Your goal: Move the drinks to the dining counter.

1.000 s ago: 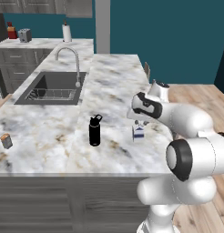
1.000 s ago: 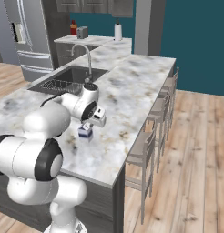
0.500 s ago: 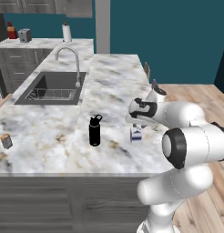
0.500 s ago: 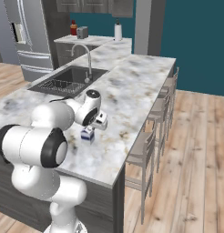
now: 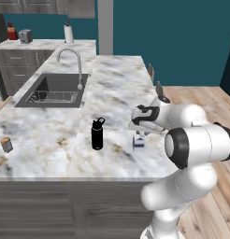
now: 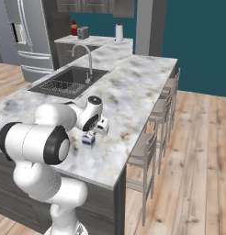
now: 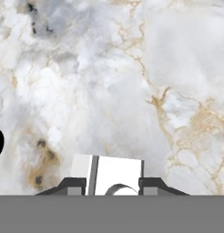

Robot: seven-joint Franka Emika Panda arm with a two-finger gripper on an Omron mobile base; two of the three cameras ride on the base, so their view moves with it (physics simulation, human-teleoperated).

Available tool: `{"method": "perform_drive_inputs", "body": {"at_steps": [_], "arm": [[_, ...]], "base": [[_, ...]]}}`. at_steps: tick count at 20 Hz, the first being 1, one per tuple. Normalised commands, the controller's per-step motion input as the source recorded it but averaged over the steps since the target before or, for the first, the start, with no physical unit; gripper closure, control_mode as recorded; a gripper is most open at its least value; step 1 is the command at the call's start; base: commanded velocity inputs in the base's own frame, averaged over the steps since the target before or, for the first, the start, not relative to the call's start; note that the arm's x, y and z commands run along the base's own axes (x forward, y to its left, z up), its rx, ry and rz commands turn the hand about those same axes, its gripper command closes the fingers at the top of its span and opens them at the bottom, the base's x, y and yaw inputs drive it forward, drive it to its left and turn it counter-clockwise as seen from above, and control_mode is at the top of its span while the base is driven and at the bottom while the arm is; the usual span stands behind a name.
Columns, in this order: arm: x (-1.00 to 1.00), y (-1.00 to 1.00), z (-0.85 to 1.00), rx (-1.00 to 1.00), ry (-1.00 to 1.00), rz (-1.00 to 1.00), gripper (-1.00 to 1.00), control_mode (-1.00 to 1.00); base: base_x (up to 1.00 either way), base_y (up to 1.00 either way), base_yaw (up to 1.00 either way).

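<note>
My gripper points straight down over the small blue-and-white carton, which stands on the long marble dining counter near its stool-side edge. In the hand view the carton's white top sits between the two dark fingertips, which press on its sides, so the gripper is shut on it. From the right the carton shows just below the hand. The tall black bottle stands to the carton's left. The tiny orange drink container is at the counter's far left.
A sink with a curved faucet is set into the counter's far left half. Stools line the overhanging right edge. A back counter holds a paper-towel roll and a toaster. A fridge stands at the left.
The hand has carried the carton down and nearer to my base and the fingers have stayed closed against its sides. The bottle and orange container have not moved.
</note>
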Motion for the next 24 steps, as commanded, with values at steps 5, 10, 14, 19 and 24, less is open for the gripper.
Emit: {"method": "perform_drive_inputs", "body": {"at_steps": [5, 10, 14, 19, 24], "arm": [[0.00, 0.00, -0.19, 0.00, -0.01, 0.01, 1.00, -1.00], [0.00, 0.00, -0.13, 0.00, 0.00, 0.00, 1.00, -1.00], [0.00, 0.00, -0.22, 0.00, 0.00, 0.00, 1.00, -1.00], [0.00, 0.00, -0.04, 0.00, 0.00, 0.00, -1.00, -1.00], [0.00, 0.00, 0.00, 0.00, 0.00, 0.00, -1.00, -1.00]], "base": [[0.00, 0.00, 0.00], [0.00, 0.00, 0.00], [0.00, 0.00, 0.00], [0.00, 0.00, 0.00], [0.00, 0.00, 0.00]]}}
